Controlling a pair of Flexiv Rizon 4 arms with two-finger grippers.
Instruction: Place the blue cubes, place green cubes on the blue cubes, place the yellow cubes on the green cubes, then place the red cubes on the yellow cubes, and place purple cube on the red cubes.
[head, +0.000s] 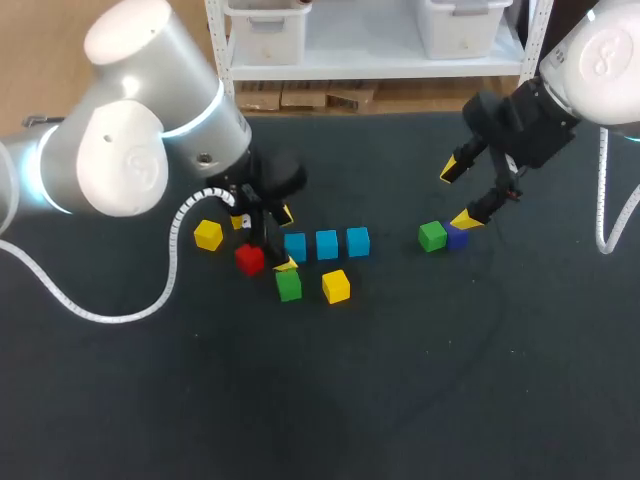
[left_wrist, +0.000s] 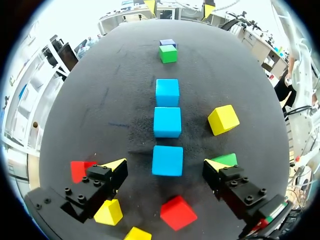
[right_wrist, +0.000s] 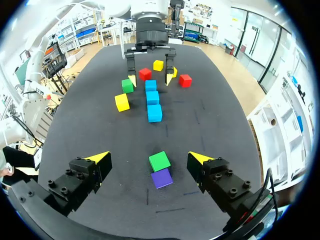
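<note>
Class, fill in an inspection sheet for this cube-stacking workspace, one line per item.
Surface: dark table, flat.
Job's things: three blue cubes in a row, nothing stacked; green cube right beside purple cube; second green cube, yellow cubes and red cubes loose around the row.
Clutter: nothing seen.
Hands: left hand open, end blue cube between its fingers; right hand open over the green-purple pair.
Cables: white coiled cable looping across the table; white cable hanging opposite.
Surroundings: white shelf with bins beside the table.
</note>
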